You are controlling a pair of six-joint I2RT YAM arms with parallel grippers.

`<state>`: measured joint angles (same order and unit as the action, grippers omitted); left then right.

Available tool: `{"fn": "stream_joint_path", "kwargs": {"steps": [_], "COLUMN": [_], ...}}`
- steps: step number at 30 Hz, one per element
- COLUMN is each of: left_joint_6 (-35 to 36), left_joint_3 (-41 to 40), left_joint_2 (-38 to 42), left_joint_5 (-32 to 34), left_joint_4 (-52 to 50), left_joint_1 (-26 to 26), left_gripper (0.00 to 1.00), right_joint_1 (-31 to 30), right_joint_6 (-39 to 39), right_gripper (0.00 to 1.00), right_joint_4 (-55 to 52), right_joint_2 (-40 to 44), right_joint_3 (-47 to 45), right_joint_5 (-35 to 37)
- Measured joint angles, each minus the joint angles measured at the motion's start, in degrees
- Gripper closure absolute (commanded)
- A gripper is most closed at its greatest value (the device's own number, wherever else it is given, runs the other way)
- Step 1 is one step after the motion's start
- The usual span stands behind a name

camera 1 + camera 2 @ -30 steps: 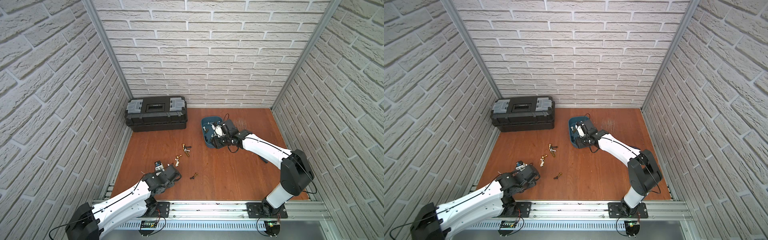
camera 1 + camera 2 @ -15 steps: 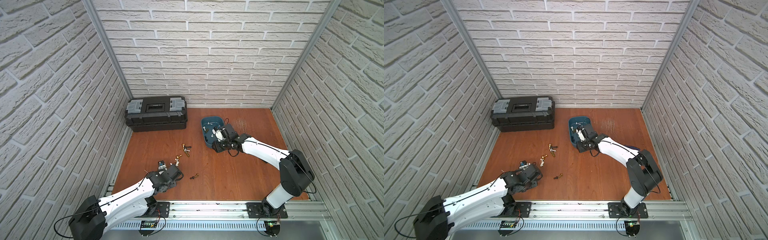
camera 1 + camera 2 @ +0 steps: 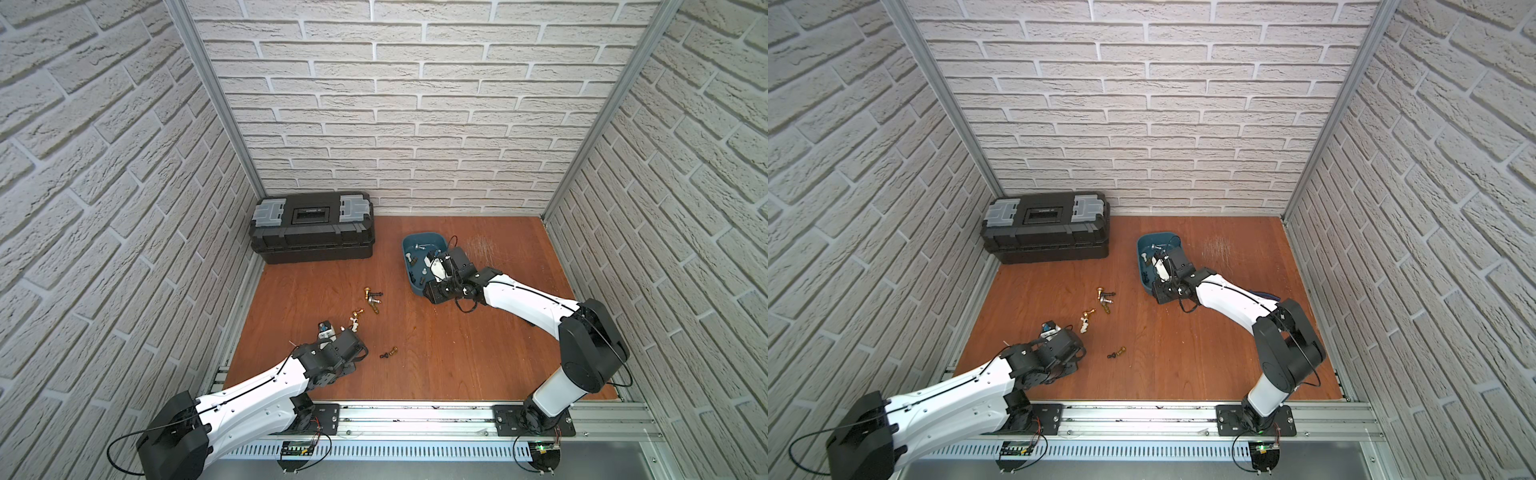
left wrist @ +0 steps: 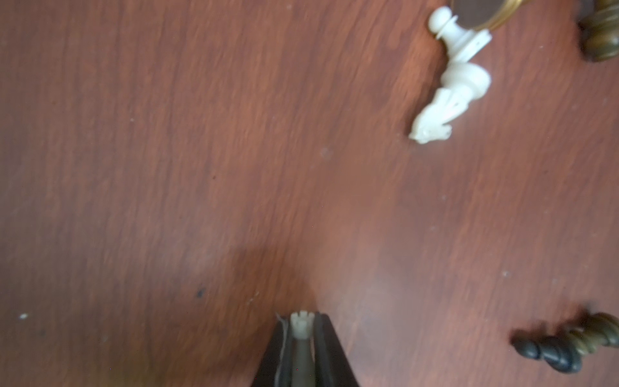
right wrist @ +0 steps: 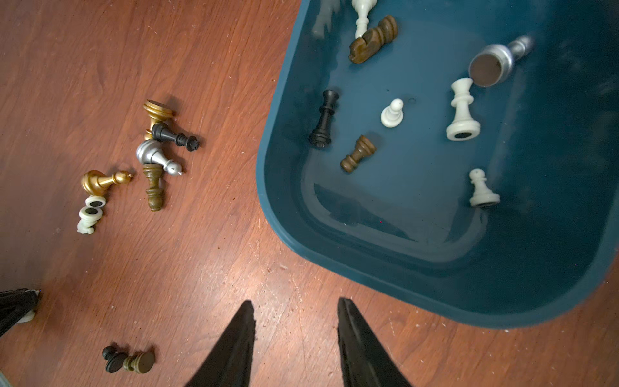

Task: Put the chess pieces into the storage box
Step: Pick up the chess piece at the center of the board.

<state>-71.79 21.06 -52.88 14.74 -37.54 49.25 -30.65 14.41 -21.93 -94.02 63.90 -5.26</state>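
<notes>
Roughly eight chess pieces (image 5: 392,114) lie in the teal storage box (image 3: 422,237), right of centre in a top view; nine more litter the floor (image 3: 457,353). My left gripper (image 4: 301,320) pinches a white rook (image 4: 301,330); my right gripper (image 5: 294,303) stands part-open, empty.

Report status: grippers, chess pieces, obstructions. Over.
Left gripper shut on white rook. Right gripper open, empty, beside storage box. Loose pieces scattered between rook and box.
</notes>
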Motion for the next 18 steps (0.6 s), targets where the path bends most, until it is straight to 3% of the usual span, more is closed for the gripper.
{"fn": "stream_joint_path", "kwargs": {"steps": [18], "left_joint_6": [12.57], "left_joint_3": [15.72], "left_joint_2": [-9.79], "left_joint_5": [-0.44], "left_joint_4": [-3.43], "left_joint_1": [-5.03], "left_gripper": [0.89], "right_joint_1": [0.0], "right_joint_6": [0.42], "right_gripper": [0.56], "right_joint_4": [0.57], "right_joint_2": [9.7], "right_joint_3": [-5.18], "right_joint_5": [2.05]}}
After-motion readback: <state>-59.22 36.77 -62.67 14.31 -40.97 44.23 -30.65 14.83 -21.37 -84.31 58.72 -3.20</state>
